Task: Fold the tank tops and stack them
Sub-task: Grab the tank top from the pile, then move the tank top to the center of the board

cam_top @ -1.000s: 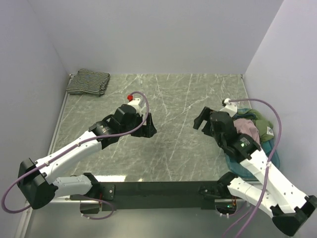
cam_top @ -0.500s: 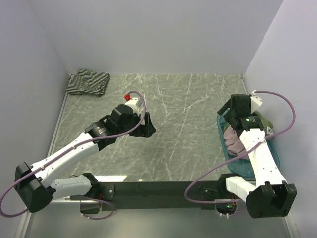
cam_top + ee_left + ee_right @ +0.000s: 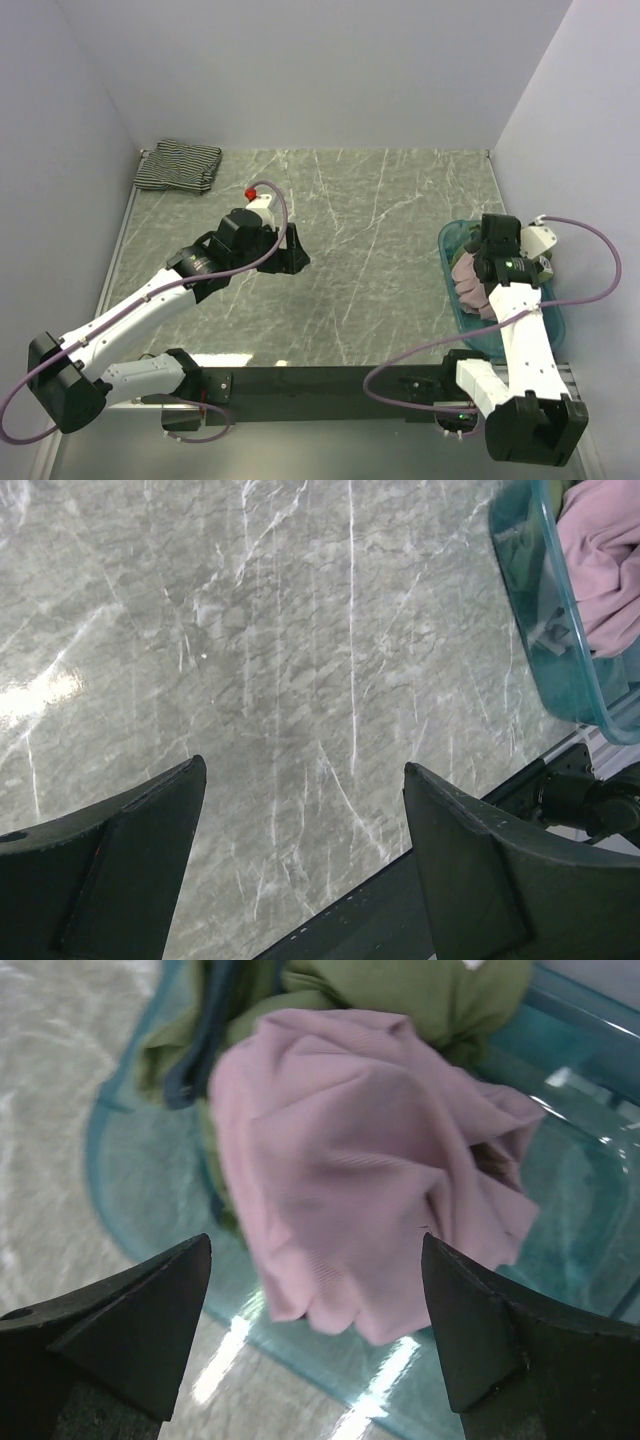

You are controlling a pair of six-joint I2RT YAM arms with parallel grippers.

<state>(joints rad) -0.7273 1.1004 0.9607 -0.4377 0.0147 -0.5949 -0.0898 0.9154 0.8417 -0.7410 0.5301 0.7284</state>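
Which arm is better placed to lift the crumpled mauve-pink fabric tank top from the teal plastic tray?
Right. The open right gripper hangs over the mauve-pink fabric tank top in the teal plastic tray; the left gripper hovers over grey marble table.

Right arm [image 3: 527, 335] covers much of pink top [image 3: 468, 282] and tray [image 3: 446, 240]

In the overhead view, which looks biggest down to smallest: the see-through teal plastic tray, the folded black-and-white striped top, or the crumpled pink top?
1. See-through teal plastic tray.
2. Folded black-and-white striped fabric top.
3. Crumpled mauve-pink fabric top, though the right arm hides part of it, so second and third are unsure.
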